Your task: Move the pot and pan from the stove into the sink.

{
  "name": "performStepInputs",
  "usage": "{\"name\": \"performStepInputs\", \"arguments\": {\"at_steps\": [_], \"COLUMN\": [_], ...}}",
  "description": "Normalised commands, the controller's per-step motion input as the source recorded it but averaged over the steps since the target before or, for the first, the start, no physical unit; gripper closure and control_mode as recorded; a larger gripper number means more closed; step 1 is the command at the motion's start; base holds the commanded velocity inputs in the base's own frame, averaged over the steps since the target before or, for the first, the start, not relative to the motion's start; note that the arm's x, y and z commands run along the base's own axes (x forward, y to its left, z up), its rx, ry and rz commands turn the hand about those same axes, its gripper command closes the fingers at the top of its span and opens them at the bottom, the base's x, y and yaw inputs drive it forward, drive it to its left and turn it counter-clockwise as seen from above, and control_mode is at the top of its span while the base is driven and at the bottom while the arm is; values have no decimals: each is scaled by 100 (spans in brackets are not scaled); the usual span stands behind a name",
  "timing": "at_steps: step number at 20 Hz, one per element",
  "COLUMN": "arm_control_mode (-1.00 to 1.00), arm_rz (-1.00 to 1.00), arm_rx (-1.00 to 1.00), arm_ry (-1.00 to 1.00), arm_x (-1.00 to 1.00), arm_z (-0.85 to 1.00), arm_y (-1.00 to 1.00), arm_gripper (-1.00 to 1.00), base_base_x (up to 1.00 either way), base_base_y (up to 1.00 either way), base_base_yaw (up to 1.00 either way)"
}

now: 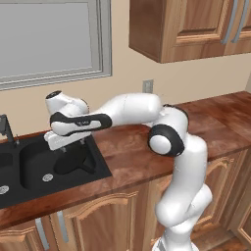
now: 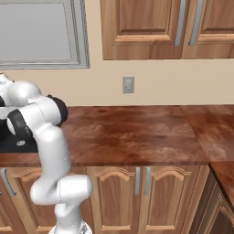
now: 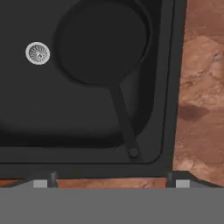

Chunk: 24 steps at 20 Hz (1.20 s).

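The pan (image 3: 103, 41) lies flat in the sink (image 3: 26, 118), its round body beside the silver drain (image 3: 37, 53) and its long handle (image 3: 122, 118) reaching toward the basin's corner near the wooden counter (image 3: 201, 87); from my left base camera the pan (image 1: 73, 160) sits in the right basin, the faucet (image 1: 7, 128) well off to its left; my gripper (image 3: 116, 180) hovers above the sink's rim, fingers spread wide, holding nothing.
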Motion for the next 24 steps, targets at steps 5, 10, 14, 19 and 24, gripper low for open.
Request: {"name": "performStepInputs", "arguments": {"at_steps": [5, 10, 14, 19, 24], "arm_control_mode": [-100, -100, -100, -100, -100], "arm_rz": [-2, 0, 0, -2, -7], "arm_rx": [16, 11, 10, 12, 13], "arm_ry": [-18, -32, -37, -33, -13], "arm_x": [-94, -84, -74, -71, -85], "arm_z": [62, 48, 42, 58, 56], "arm_y": [-39, -40, -38, -34, -44], "arm_gripper": [-100, -100, -100, -100, -100], "base_base_x": [0, 0, 0, 0, 0], "base_base_y": [0, 0, 0, 0, 0], "base_base_yaw": [0, 0, 0, 0, 0]}}
